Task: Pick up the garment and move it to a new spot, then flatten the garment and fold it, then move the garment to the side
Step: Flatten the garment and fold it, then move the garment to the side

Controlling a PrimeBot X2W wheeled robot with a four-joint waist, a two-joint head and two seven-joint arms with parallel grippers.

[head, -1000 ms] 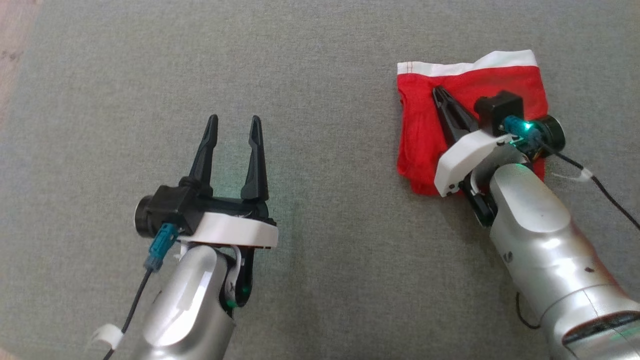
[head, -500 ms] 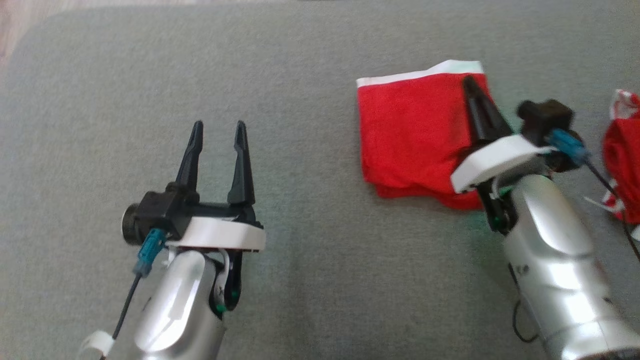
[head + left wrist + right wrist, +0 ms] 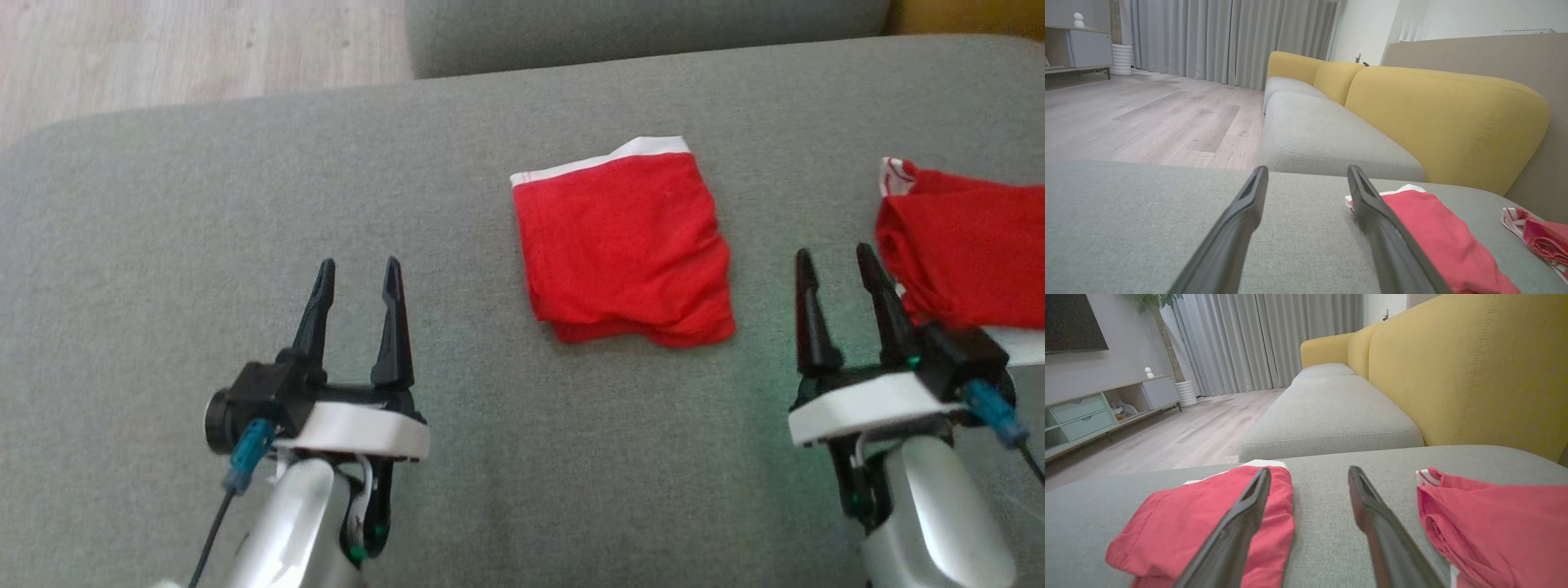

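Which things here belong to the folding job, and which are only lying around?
Belongs to the job: folded red garment; left gripper and right gripper, both open.
Just lying about: crumpled red cloth; yellow sofa back; cabinet.

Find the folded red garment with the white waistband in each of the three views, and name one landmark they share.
Head view: folded garment at centre, slightly right, on the grey cushion.
Left wrist view: folded garment at lower right.
Right wrist view: folded garment at lower left.
Shared landmark: the crumpled red cloth lying apart, to its right in every view.
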